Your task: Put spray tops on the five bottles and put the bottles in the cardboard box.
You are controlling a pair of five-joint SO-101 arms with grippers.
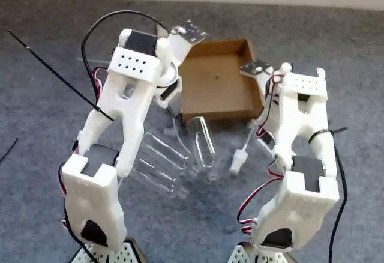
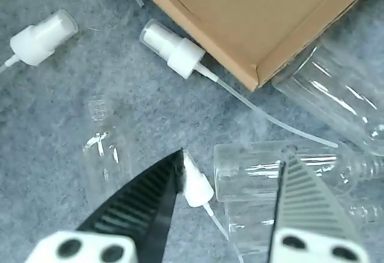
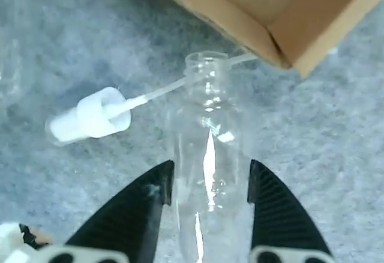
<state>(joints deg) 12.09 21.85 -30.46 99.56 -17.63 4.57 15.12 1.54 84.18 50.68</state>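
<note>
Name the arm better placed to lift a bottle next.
Right: the right gripper, part shut, grips one bottle, a top by its mouth. The left gripper hangs open over several tops and bottles, centred on none.

White plastic arms (image 1: pixel 129 95), black servos (image 1: pixel 141 42) at joints, red and black cables (image 1: pixel 255 200) alongside. Ridged fingers (image 2: pixel 144 197): black and pale grey on left gripper (image 2: pixel 234 155), black on right gripper (image 3: pixel 210 167).

soft, even light from above — bright and gentle. the arms (image 1: pixel 129 95) cast faint, diffuse shadows on the grey carpet (image 1: pixel 48 125). white glints streak the clear bottles (image 1: pixel 201 140) — the cardboard box (image 1: pixel 216 86) looks matte.
</note>
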